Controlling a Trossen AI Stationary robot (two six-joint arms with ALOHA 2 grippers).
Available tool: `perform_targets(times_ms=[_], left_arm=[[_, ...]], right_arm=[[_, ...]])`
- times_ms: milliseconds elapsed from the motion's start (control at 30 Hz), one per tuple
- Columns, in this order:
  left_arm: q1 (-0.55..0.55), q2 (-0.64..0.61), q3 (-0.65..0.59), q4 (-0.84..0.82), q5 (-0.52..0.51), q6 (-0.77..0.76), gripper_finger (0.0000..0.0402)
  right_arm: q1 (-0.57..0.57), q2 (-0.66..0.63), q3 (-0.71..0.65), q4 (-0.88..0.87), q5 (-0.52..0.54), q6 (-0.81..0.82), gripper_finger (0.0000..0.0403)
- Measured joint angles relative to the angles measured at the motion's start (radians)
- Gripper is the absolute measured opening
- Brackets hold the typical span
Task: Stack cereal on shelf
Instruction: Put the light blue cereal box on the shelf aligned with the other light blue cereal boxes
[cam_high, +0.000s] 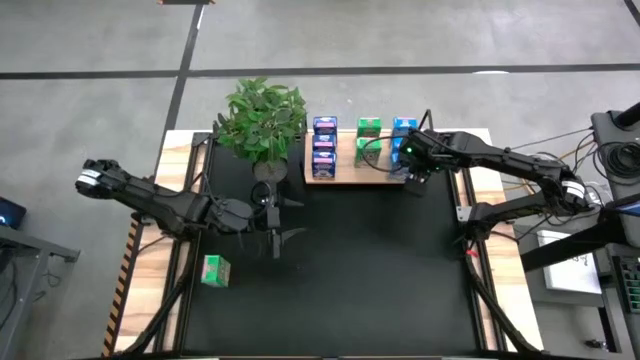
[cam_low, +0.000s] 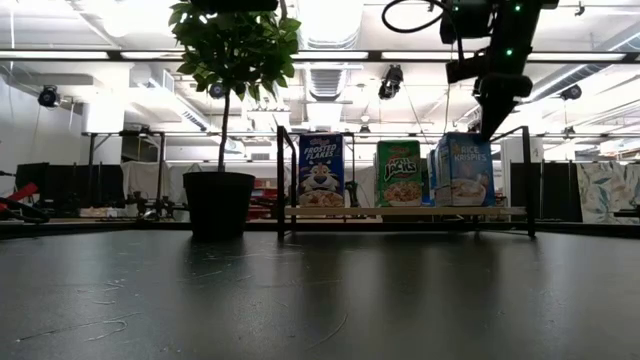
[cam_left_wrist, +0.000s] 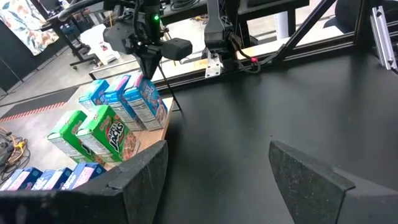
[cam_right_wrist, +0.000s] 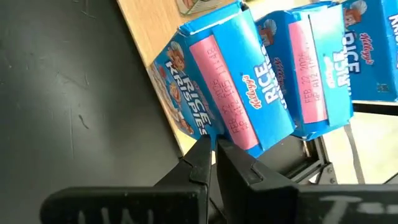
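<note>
High view: right hand (cam_high: 416, 176), fingers together, hovers beside light blue cereal (cam_high: 403, 135) on shelf (cam_high: 345, 170); left hand (cam_high: 275, 213) spread apart at centre-left.

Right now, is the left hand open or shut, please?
Open: in its wrist view the left hand's two dark fingers stand wide apart, nothing between them.

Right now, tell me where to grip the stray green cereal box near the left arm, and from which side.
The green cereal box seems to lie flat on its broad face, on the black mat near its left edge, with nothing crowding it. Come straight down from above and close across its two narrower edges, mid-length; the broad face looks too wide to span. The left gripper, jaws open, is nearest.
</note>
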Motion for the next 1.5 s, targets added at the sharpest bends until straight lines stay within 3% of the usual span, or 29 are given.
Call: perform_targets(times_ms=[333,500,667,1500], left_arm=[[0.0,0.002,-0.008,-0.008,0.0,-0.004,0.0263],[0.0,0.004,-0.011,-0.007,0.0,-0.004,0.0263],[0.0,0.005,-0.011,-0.006,0.0,-0.004,0.0263],[0.0,0.005,-0.011,-0.01,0.0,-0.007,0.0263]], right_arm=[[0.0,-0.001,0.034,0.037,-0.229,0.007,0.0013],[-0.001,-0.001,0.075,0.104,-0.212,-0.005,0.0013],[-0.003,0.003,0.082,0.174,-0.07,-0.032,0.0013],[-0.026,0.077,0.079,0.161,-0.014,-0.034,0.0013]])
